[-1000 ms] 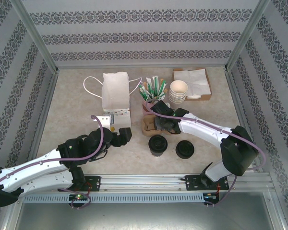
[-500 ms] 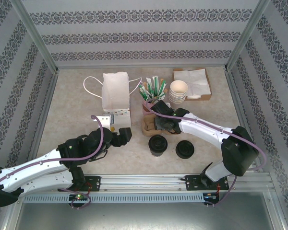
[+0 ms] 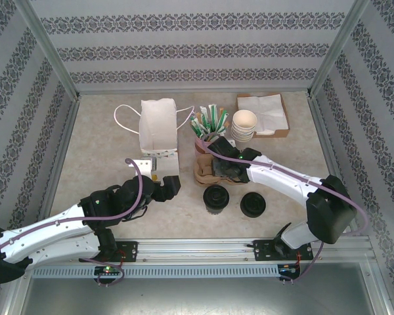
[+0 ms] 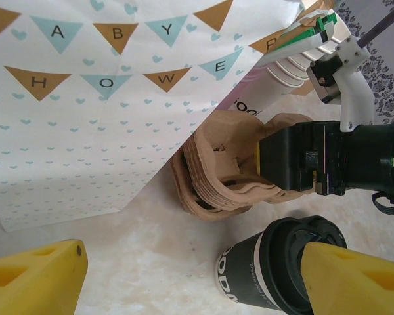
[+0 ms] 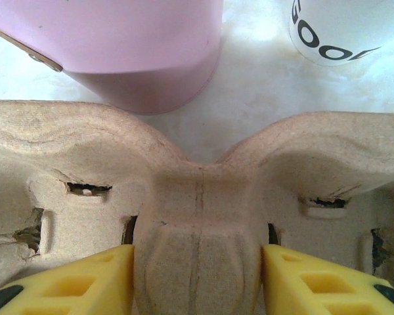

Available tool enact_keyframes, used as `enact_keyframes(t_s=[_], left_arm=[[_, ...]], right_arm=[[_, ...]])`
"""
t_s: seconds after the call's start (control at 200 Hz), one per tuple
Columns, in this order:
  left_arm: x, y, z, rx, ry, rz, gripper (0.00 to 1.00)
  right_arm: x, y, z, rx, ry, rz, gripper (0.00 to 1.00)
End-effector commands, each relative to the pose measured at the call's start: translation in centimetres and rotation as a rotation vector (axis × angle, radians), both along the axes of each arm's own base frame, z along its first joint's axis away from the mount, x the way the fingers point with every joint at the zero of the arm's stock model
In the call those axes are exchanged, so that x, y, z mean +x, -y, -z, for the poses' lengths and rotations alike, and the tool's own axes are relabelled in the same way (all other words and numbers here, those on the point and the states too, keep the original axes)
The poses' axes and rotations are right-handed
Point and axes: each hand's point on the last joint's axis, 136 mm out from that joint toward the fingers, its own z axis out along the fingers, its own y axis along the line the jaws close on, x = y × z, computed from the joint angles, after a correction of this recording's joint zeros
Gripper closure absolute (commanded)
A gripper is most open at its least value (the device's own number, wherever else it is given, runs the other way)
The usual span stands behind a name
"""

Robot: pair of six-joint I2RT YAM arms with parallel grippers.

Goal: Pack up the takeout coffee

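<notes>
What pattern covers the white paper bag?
The white paper bag has brown-and-teal lettered bunting and tiny hearts; left wrist view.

A white paper bag [image 3: 159, 125] stands beside a pink holder [image 5: 118, 46], pulp cup carriers [image 5: 197, 216], stacked cups [image 3: 244, 126] and napkins [image 3: 264, 105].

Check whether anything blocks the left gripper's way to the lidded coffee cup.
Nothing visible does. The left gripper is open, with bare table between it and the lidded coffee cup. The cardboard carrier, clamped by the right gripper, lies farther back, off that line.

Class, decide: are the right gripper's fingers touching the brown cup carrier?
Touching. The right wrist view shows both yellow fingers pressed against the cup carrier's centre ridge.
</notes>
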Motion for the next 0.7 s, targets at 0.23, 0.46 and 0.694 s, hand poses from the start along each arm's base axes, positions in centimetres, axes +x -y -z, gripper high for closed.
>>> enact_keyframes(t_s=[0.23, 0.46, 0.694], left_arm=[[0.3, 0.2, -0.4, -0.030, 0.009, -0.007, 0.15], [0.3, 0.4, -0.2, -0.034, 0.005, -0.006, 0.15], [0.3, 0.5, -0.1, -0.034, 0.004, -0.005, 0.15]], right_arm=[[0.5, 0.2, -1.0, -0.011, 0.032, 0.041, 0.49], [0.3, 0.0, -1.1, -0.063, 0.025, 0.020, 0.49], [0.2, 0.3, -1.3, -0.091, 0.047, 0.016, 0.46]])
